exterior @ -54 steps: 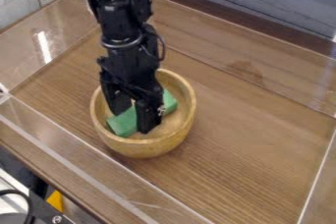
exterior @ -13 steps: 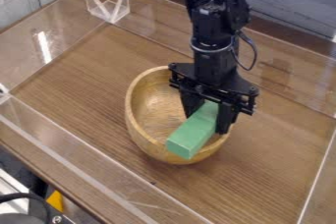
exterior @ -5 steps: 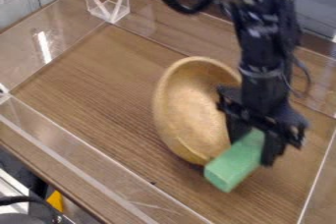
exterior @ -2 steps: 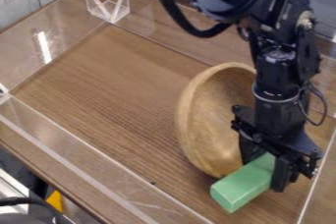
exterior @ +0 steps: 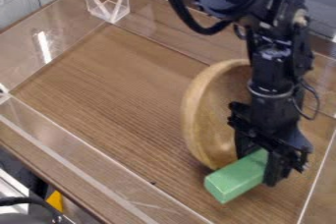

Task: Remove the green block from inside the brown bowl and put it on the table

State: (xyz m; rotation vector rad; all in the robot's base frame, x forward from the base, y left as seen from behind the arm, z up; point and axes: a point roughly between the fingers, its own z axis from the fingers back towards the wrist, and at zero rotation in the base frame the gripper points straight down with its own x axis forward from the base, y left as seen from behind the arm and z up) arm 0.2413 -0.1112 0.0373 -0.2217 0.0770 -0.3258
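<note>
on the dark-brown wooden desk (exterior: pixel 98 90), the black robot hand (exterior: pixel 262 149) grips one end of the bright-green rectangular block (exterior: pixel 237 178), beside the light-brown wooden bowl (exterior: pixel 206 122), perhaps to keep its other end free for placing.

Counter (exterior: pixel 98 90): dark brown, of wood grain | directly on it: brown bowl (exterior: pixel 207 120), it is tilted | border: low clear walls

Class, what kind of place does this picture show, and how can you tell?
Probably a robotics lab: a black robot arm over a wooden table, loose cables at the corner.
</note>
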